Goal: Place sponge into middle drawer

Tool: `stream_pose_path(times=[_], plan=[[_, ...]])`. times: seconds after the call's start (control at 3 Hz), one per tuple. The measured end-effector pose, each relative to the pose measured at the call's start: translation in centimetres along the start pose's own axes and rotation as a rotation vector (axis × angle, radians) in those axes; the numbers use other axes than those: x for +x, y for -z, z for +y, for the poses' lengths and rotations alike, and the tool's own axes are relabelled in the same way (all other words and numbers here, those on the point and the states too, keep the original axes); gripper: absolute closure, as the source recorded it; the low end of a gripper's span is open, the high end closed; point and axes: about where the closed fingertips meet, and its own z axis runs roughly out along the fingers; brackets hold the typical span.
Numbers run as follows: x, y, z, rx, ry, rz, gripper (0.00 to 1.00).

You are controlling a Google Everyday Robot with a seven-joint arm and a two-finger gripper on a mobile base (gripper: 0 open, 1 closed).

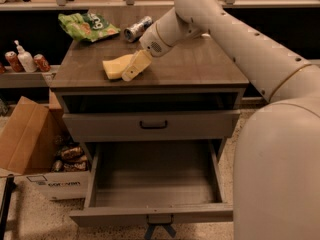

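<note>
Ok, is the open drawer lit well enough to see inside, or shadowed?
Camera view: the wide grey open middle drawer is evenly lit, floor visible, darker only under the upper drawer; no harsh glare on the brown cabinet top, where the pincer is at the pale yellow foam sponge.

A: On the desk (200, 66)?
B: sponge (114, 67) near-left, claw (135, 67) against its right side; bag (87, 25) far-left, can (137, 29) right of bag.
A: Below?
B: middle drawer (150, 215) open under upper drawer (152, 125); carton (27, 144) on floor, left.
</note>
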Motion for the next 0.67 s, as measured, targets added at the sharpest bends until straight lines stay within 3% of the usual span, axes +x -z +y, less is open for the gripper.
stream_pose_path(times=[0.33,0.67], plan=[[-0.4,-1.5,0.6,-0.036,0.009,-0.007,0.00],[-0.7,-2.6,1.1,-0.061,0.019,-0.013,0.18]])
